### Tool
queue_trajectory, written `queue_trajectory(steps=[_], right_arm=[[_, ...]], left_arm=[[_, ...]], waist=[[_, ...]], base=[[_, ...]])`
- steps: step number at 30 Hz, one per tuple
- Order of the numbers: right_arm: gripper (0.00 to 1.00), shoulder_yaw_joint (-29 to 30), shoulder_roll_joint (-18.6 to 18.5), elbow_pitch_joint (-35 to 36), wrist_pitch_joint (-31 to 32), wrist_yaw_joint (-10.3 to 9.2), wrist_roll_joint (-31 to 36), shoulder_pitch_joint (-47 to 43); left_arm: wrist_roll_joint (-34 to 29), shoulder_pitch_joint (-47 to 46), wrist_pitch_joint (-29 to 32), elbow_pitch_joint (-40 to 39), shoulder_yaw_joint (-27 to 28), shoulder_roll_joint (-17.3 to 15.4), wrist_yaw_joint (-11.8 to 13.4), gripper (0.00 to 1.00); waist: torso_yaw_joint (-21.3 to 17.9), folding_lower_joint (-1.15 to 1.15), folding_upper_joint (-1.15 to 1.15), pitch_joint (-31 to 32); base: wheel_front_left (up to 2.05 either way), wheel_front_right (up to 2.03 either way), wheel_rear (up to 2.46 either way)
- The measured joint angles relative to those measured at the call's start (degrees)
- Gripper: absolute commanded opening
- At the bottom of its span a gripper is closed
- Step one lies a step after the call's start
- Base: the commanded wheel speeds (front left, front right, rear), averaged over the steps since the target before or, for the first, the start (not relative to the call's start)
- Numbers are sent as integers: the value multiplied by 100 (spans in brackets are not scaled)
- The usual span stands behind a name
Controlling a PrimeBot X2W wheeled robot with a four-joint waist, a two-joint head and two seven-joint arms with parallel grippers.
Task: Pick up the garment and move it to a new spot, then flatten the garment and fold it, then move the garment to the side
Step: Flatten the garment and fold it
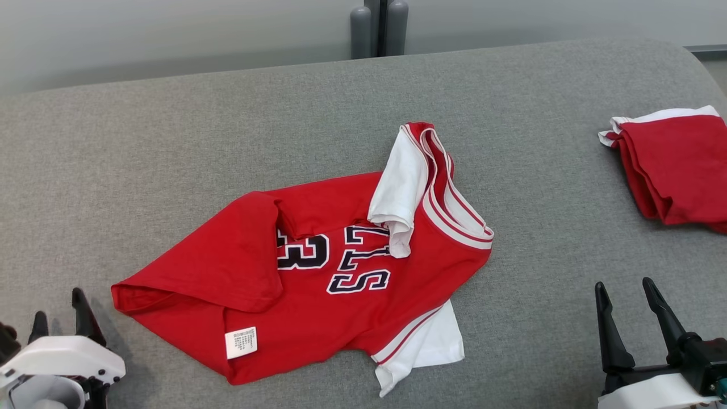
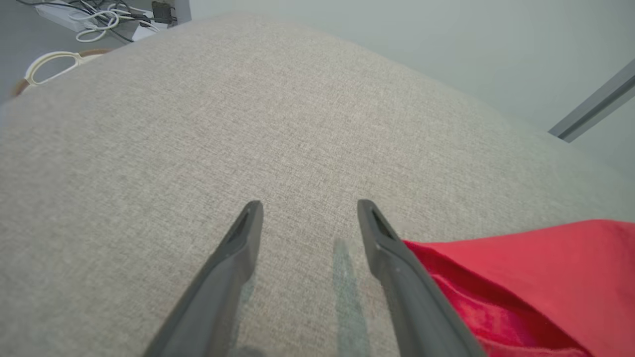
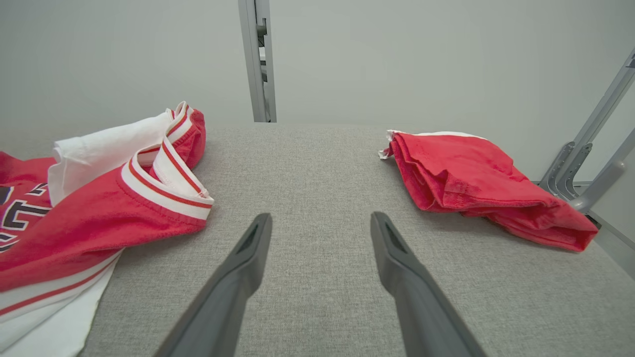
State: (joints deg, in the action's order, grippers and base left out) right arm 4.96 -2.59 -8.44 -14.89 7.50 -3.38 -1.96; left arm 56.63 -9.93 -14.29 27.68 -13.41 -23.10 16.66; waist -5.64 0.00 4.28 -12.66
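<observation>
The garment (image 1: pixel 318 267) is a red jersey with white sleeves and dark lettering, lying rumpled in the middle of the grey cushion (image 1: pixel 170 142). One white sleeve is flipped over the chest, and a white care label shows at the hem. Its red hem (image 2: pixel 521 282) lies just right of the left fingers, and its collar (image 3: pixel 163 183) lies to the left of the right fingers. My left gripper (image 1: pixel 59 309) stands open at the lower left, a little left of the hem, holding nothing. Open and unladen too, my right gripper (image 1: pixel 625 298) is at the lower right, well off the jersey.
A second red and white garment (image 1: pixel 676 170) lies folded at the cushion's right end, also seen as a red bundle (image 3: pixel 476 183). Grey posts (image 1: pixel 377 28) stand behind the cushion. Cables and a white-rimmed basket (image 2: pixel 54 67) lie on the floor beyond the left end.
</observation>
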Motion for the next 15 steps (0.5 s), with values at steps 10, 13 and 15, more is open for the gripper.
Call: queue_trajectory(steps=[10, 13, 15], right_arm=[[100, -47, 2, -8, 0, 0, 22, -63], [100, -92, 1, -7, 0, 0, 23, -49], [100, -127, 2, -7, 0, 0, 23, -29]], left_arm=[[-1285, 295, 705, -1368, -1458, 181, 196, 100], [-1525, 179, 1219, -1479, -1882, 158, 298, 100], [-1635, 132, 1395, -1461, -2023, 112, 336, 100]], waist=[[106, 0, 0, 111], [79, 0, 0, 109], [57, 0, 0, 106]], base=[[0, 0, 0], [0, 0, 0], [0, 0, 0]])
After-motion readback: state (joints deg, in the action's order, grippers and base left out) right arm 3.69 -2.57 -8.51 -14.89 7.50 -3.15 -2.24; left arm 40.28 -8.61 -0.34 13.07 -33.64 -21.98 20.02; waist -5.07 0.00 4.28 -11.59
